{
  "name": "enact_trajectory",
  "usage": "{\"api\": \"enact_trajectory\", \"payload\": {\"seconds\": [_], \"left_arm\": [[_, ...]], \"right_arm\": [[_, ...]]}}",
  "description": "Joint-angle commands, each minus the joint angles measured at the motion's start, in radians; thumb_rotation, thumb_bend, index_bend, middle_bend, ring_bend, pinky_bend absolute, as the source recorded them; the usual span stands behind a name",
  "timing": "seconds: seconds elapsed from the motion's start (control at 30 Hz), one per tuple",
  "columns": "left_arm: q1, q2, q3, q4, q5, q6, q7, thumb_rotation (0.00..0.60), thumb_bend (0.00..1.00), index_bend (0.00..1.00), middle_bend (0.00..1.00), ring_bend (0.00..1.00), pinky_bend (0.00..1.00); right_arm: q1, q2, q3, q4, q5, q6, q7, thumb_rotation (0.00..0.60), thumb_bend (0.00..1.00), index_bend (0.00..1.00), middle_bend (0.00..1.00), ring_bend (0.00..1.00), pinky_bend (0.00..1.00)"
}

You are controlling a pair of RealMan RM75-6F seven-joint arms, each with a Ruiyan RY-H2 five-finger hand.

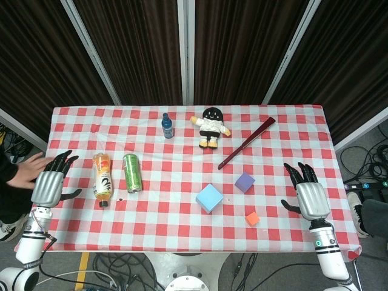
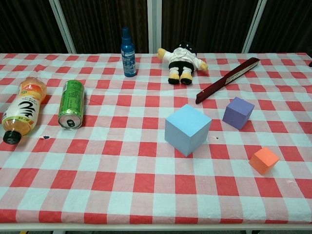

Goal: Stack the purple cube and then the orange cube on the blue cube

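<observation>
Right hand (image 1: 311,197) is seen at the lower right of the head view, hovering over the table (image 1: 279,130) near its edge, fingers spread apart, nothing held. Left hand (image 1: 50,183) is noted at the lower left, likewise spread and empty. Neither hand is shown in the chest view.

Blue cube (image 2: 187,129) is placed centre-right of the chest frame, the largest of the three, turned corner-on. Purple cube (image 2: 238,112) is set to its upper right, near but apart from it. Orange cube (image 2: 263,160) is found lower right, smallest, well clear of the others. No stacking is yet done; all three are sitting on the checked cloth.

Handling, as judged: the cubes appear matte and foam-like, so they are expected to be light, slightly yielding and not slippery. The purple cube is best taken across two opposite side faces from above, leaving its underside free for setting down. Because little weight is expected, a nudge on release could shift it; the blue cube's broad top should be forgiving.

Also logged: a folded dark red fan (image 2: 227,80) just above the purple cube, a plush doll (image 2: 181,62), a blue spray bottle (image 2: 128,52), a green can (image 2: 71,104) and an orange drink bottle (image 2: 23,109) lying at the left.
</observation>
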Motion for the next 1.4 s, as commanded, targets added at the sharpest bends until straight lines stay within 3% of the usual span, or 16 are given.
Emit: {"api": "enact_trajectory", "payload": {"seconds": [0.03,0.27,0.4,0.63,0.93,1.4], "left_arm": [[-0.001,0.000,0.000,-0.001,-0.001,-0.002,0.003,0.600,0.09,0.23,0.18,0.13,0.25],[-0.001,0.000,0.000,0.000,-0.003,-0.006,0.007,0.600,0.09,0.23,0.18,0.13,0.25],[-0.001,0.002,-0.003,0.002,-0.007,-0.006,0.000,0.600,0.09,0.23,0.18,0.13,0.25],[0.001,0.003,-0.008,0.007,-0.014,-0.005,-0.003,0.600,0.09,0.23,0.18,0.13,0.25],[0.002,-0.001,-0.010,0.015,-0.022,-0.009,0.003,0.600,0.09,0.23,0.18,0.13,0.25],[0.004,0.001,-0.017,0.024,-0.033,-0.012,-0.008,0.600,0.09,0.23,0.18,0.13,0.25]], "right_arm": [[-0.002,0.003,-0.001,0.001,0.000,0.003,0.003,0.600,0.08,0.05,0.20,0.01,0.00],[0.012,0.026,0.004,-0.005,0.001,-0.017,-0.011,0.600,0.08,0.05,0.20,0.01,0.00],[0.059,0.064,0.007,-0.009,-0.010,-0.086,-0.057,0.600,0.08,0.05,0.21,0.01,0.00],[0.225,0.154,-0.008,0.003,-0.065,-0.334,-0.156,0.600,0.08,0.05,0.22,0.01,0.01],[0.412,0.151,-0.038,0.115,-0.164,-0.571,-0.082,0.600,0.11,0.05,0.22,0.01,0.01],[0.505,0.042,-0.066,0.230,-0.207,-0.605,0.032,0.600,0.11,0.06,0.23,0.01,0.01]]}}
